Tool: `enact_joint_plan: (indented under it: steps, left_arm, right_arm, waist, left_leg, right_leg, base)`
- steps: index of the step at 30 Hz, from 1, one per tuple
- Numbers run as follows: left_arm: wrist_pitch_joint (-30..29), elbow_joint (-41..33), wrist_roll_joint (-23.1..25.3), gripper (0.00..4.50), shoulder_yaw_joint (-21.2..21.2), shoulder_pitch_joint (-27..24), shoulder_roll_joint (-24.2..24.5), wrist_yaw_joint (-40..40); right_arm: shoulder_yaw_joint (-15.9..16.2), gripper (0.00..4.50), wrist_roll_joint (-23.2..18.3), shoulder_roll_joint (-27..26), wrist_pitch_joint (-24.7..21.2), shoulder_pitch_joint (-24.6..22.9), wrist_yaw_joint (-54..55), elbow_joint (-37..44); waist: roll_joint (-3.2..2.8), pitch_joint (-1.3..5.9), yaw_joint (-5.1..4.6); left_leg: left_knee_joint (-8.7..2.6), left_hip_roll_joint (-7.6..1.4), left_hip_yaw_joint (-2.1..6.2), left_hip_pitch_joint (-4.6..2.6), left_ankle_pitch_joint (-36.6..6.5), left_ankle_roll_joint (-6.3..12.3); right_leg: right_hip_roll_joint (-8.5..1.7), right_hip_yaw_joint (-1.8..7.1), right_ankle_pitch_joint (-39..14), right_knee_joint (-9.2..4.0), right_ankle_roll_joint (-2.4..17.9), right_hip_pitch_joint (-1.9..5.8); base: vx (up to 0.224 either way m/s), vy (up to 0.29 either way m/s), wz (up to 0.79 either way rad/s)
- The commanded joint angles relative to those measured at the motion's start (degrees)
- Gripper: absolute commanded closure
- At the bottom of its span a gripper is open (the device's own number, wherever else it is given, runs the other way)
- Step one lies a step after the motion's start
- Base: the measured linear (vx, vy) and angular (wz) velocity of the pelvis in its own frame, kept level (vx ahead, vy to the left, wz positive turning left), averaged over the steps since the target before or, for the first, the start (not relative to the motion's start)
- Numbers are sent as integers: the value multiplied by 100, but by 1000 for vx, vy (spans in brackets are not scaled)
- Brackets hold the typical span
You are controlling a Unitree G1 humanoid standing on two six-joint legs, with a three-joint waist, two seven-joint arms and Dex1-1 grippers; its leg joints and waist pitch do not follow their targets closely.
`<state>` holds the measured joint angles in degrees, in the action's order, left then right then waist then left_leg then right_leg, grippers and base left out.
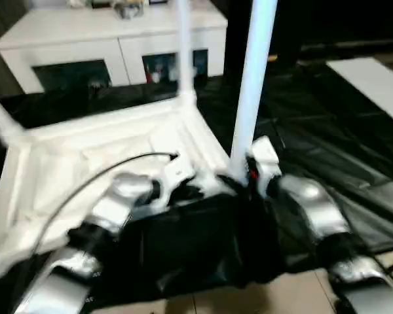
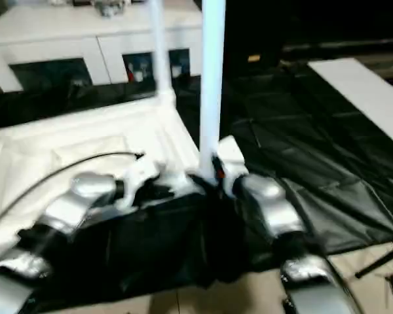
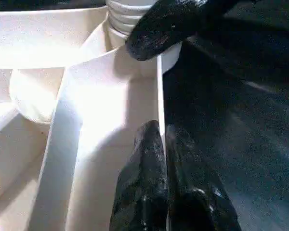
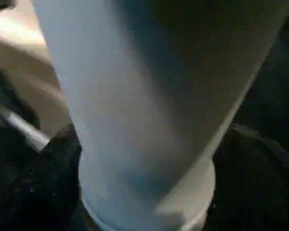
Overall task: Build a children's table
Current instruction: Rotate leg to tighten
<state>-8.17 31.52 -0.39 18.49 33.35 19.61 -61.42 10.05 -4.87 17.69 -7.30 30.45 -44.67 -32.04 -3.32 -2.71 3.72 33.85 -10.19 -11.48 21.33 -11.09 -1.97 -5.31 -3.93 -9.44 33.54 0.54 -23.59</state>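
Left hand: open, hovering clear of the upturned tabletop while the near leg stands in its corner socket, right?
No. The left wrist view shows the left hand shut, its fingers pinching the tabletop's edge wall. The near leg does stand in the corner socket.

My head views are softly smeared by motion blur; edges of my silver forearms (image 1: 124, 196) lack definition. The white tabletop (image 1: 118, 140) overexposes under overhead light, while the black sheet (image 1: 327, 144) shows faint sheen. My right wrist view is dim and defocused on the leg (image 4: 154, 106). My left wrist view is brighter, with shadow beneath the ribs.
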Motion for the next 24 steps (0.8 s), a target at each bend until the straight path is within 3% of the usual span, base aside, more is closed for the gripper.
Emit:
enact_joint_plan:
  steps: [1, 5, 8, 10, 15, 21, 24]
  left_arm:
    - [-165, -394, -183, 450, 299, -202, 59, -672]
    - [-335, -670, -335, 450, 275, -264, 204, -1039]
    - [-372, -727, -340, 450, 253, -266, 260, -1100]
    - [-393, -718, -327, 450, 241, -244, 295, -1093]
    - [-496, -833, -352, 450, 227, -276, 342, -1084]
    - [-484, -861, -277, 450, 203, -313, 352, -1004]
    - [-418, -762, -175, 450, 170, -295, 302, -790]
  right_arm:
    - [266, 5, 78, 218, 0, -88, -498, 299]
    - [391, 5, -81, 459, -34, -166, -1125, 561]
    - [425, 5, -198, 527, -169, -192, -1376, 739]
    - [433, 33, -209, 516, -207, -154, -1489, 748]
    - [412, 71, -257, 493, -276, -125, -1611, 717]
    - [391, 126, -332, 463, -343, -199, -1646, 688]
    - [215, 144, -340, 280, -391, -199, -1314, 503]
  waist:
    - [53, 434, 32]
    - [59, 383, 16]
    - [73, 351, 15]
    - [74, 344, 14]
    - [94, 355, 14]
    - [97, 376, 18]
    - [86, 369, 11]
  left_leg:
    - [-332, -311, 125, -57, -565, 615]
    - [-357, -305, 106, -60, -919, 563]
    - [-382, -314, 115, -82, -1270, 358]
    - [-395, -313, 126, -82, -1342, 257]
    - [-387, -305, 136, -71, -1234, 240]
    - [-353, -296, 127, -55, -950, 368]
    - [-358, -298, 126, -60, -1027, 347]
  right_leg:
    - [-322, 217, -92, -179, 1665, 342]
    - [-317, 227, -606, -253, 1649, 315]
    - [-329, 249, -1198, -312, 1515, 287]
    - [-328, 255, -1424, -319, 1431, 285]
    - [-333, 260, -1393, -306, 1383, 290]
    - [-323, 251, -986, -263, 1488, 300]
    - [-327, 253, -1111, -278, 1479, 288]
  base:
    - [0, 0, 0]
    - [0, 0, 0]
    - [0, 0, 0]
    - [0, 0, 0]
    - [0, 0, 0]
    - [0, 0, 0]
    - [0, 0, 0]
